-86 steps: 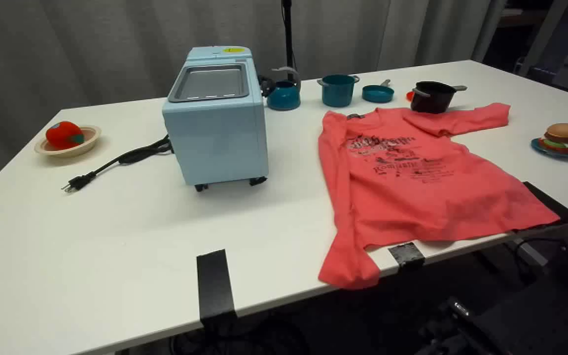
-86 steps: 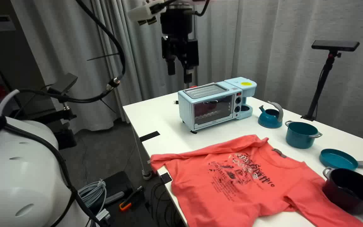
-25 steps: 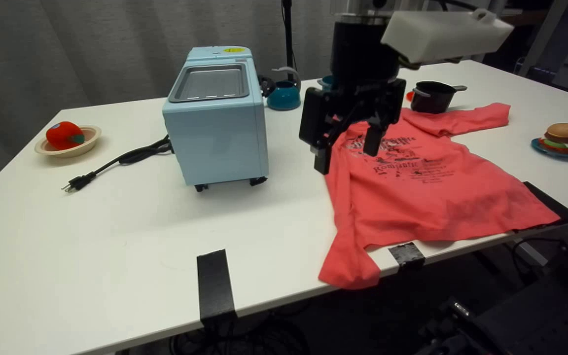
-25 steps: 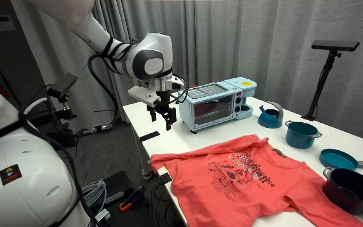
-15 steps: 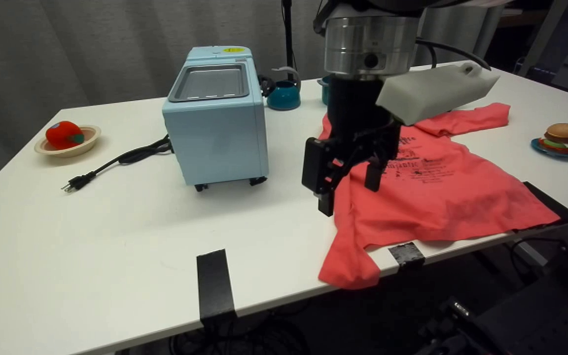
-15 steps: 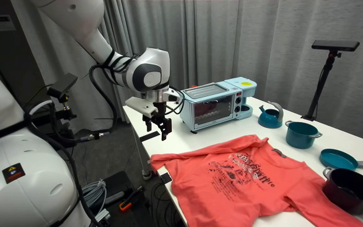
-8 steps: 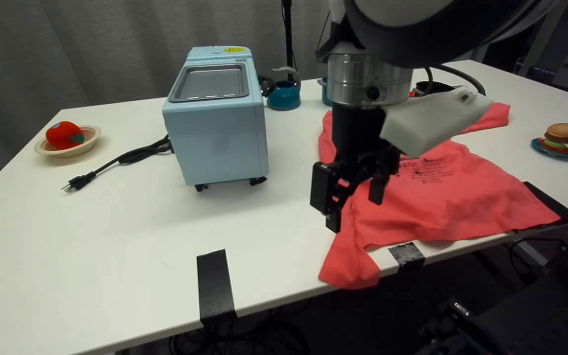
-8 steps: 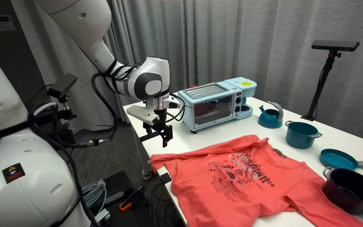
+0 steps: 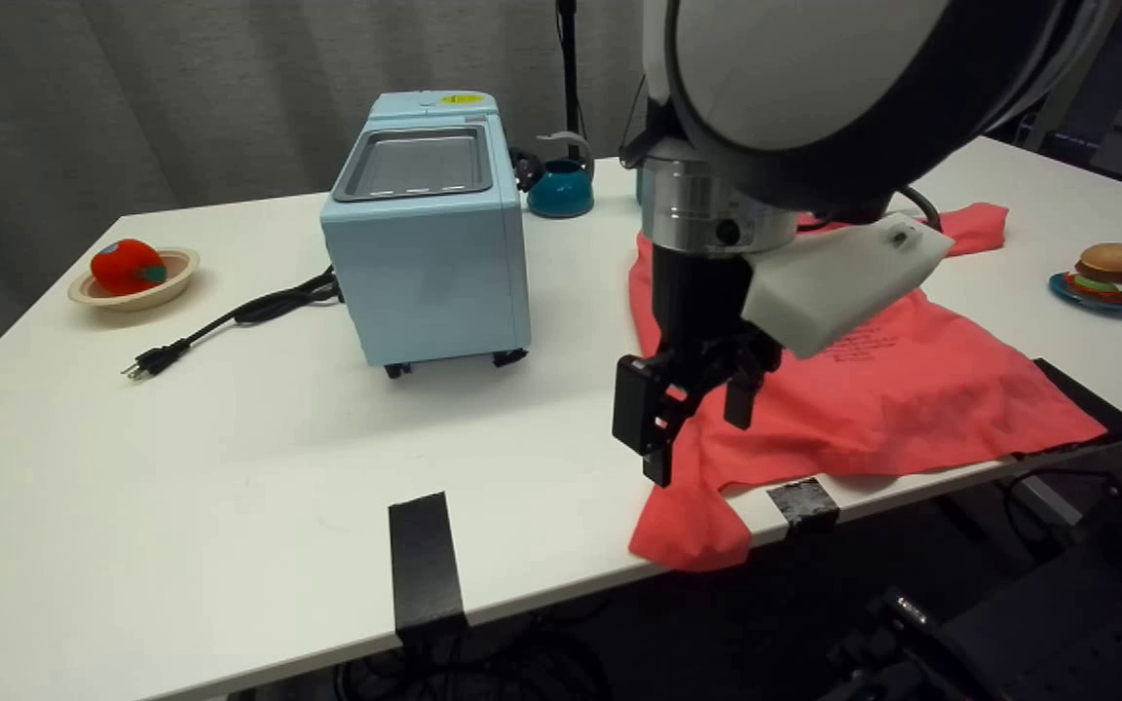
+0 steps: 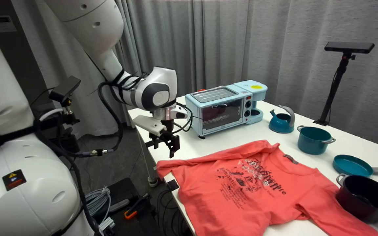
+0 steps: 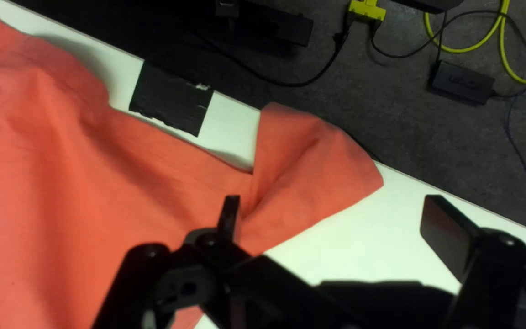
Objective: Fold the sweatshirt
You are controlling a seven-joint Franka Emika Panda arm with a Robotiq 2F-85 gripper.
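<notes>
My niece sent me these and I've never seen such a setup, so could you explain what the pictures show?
The machine is one robot arm, mostly white, ending in black jaws. Two views look at the table from outside the robot; the close one is shot from its wrist, looking past the jaws.

On the table, a coral-red sweatshirt lies spread out, one sleeve reaching the edge. Also there are a blue oven, a kettle, a teal pot, a black pot, a pan, a burger on a plate, and a bowl holding something red.

Nothing is held: the jaws stand open near that sleeve, and the sweatshirt is not yet folded.
</notes>
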